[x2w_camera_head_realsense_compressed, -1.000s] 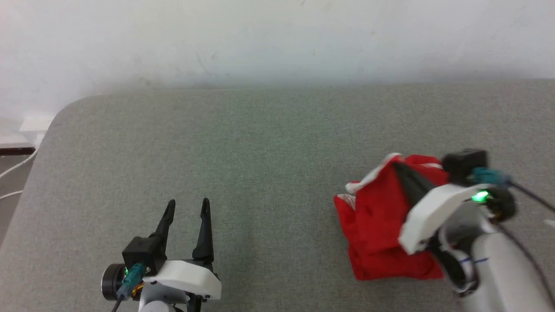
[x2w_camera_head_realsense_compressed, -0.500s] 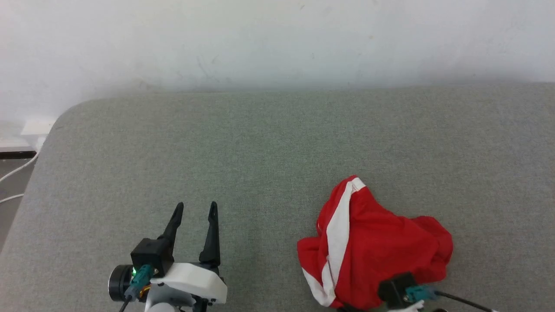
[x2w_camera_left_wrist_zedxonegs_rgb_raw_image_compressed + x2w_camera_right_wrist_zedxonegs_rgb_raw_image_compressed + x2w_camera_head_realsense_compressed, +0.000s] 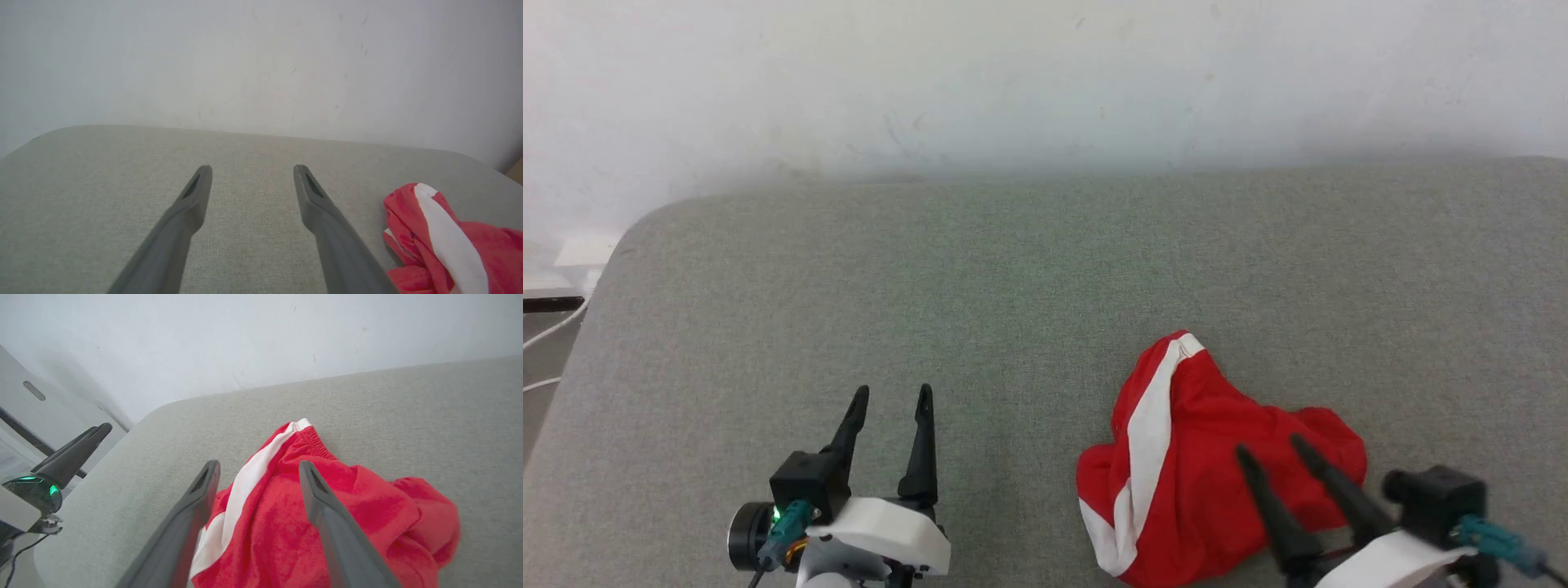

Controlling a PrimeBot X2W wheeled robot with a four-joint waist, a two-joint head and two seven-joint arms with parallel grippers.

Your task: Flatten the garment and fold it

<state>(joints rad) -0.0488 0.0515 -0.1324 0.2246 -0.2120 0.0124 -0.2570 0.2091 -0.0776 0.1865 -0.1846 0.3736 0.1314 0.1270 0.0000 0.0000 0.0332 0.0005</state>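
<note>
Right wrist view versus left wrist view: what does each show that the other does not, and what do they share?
Right wrist view, not the left: the open right pincer over the garment, and its gathered waistband. Left wrist view, not the right: the gap between the fingers of the open left pincer, over bare grey surface, and a rounded corner at that view's right. Both: the garment with its white stripe, the left pincer, the grey surface, the white wall.
</note>
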